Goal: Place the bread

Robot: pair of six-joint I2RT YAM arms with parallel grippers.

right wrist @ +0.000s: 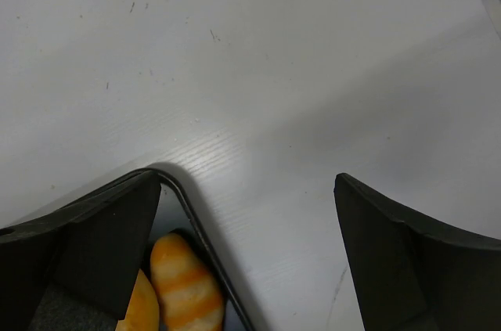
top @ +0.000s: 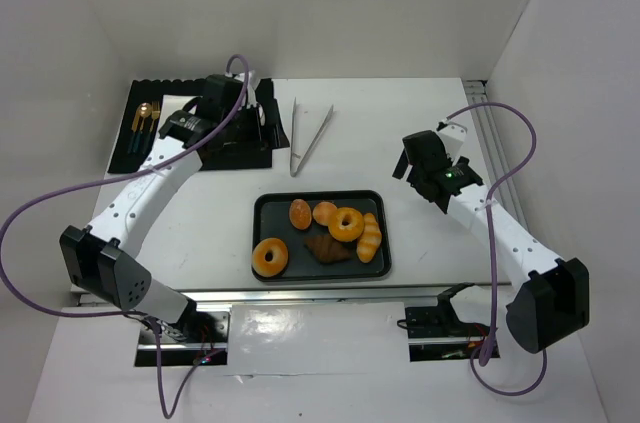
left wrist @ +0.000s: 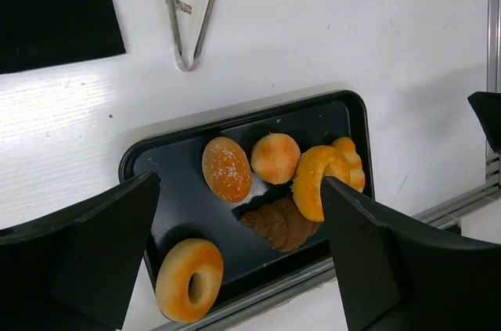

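Note:
Two small round golden buns [top: 300,214] [top: 325,212] lie side by side at the back of the black tray [top: 268,205]. In the left wrist view one bun [left wrist: 227,169] is speckled with seeds and the other [left wrist: 275,158] is smooth. My left gripper [top: 262,121] is open and empty, high over the table behind the tray, above the black mat's right edge; its jaws [left wrist: 239,190] frame the tray from a distance. My right gripper [top: 408,158] is open and empty, right of the tray's far right corner [right wrist: 188,206], over bare table [right wrist: 247,182].
The tray also holds two ring donuts [top: 269,257] [top: 347,224], a brown croissant [top: 327,248] and a long ridged roll [top: 370,237]. Metal tongs [top: 305,138] lie behind the tray. A black mat [top: 160,143] with cutlery [top: 145,118] is at back left.

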